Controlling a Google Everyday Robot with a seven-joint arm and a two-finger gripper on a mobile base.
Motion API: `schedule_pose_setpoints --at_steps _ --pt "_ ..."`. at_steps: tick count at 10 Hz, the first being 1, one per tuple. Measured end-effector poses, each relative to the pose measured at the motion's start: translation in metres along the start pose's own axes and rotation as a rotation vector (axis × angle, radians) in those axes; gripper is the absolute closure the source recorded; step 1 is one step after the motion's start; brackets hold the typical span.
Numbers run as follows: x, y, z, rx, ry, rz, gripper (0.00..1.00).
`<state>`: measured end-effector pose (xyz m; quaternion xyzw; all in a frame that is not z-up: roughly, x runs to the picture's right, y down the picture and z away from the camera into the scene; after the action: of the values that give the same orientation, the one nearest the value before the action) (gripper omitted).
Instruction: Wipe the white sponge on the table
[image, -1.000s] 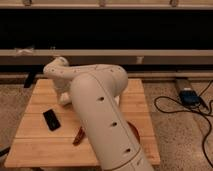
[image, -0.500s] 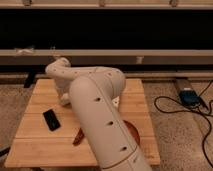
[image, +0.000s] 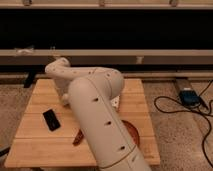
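The table (image: 35, 135) is a pale wooden top in the middle of the camera view. My white arm rises from the bottom, bends at the elbow and reaches left. My gripper (image: 64, 100) points down at the table's back left part, close to or on the surface. The white sponge does not show; it may lie under the gripper or behind the arm. A white edge (image: 116, 102) peeks out right of the arm; I cannot tell what it is.
A black phone (image: 51, 120) lies on the table's left part, in front of the gripper. A reddish-brown object (image: 131, 132) lies partly behind the arm near the front. A blue box (image: 189, 96) and black cables lie on the floor at the right.
The arm's large links have shifted only a little. The gripper end stays over the table's back left part. The phone has not moved.
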<state>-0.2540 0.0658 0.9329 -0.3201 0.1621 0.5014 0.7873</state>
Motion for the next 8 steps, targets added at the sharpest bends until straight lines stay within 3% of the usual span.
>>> schedule_pose_setpoints --at_steps 1,5,8 --pt "0.004 0.000 -0.002 -0.002 0.011 -0.003 0.99" --pt "0.024 0.002 -0.005 0.019 0.069 -0.030 1.00" --pt "0.044 0.004 -0.003 0.077 0.101 -0.074 1.00"
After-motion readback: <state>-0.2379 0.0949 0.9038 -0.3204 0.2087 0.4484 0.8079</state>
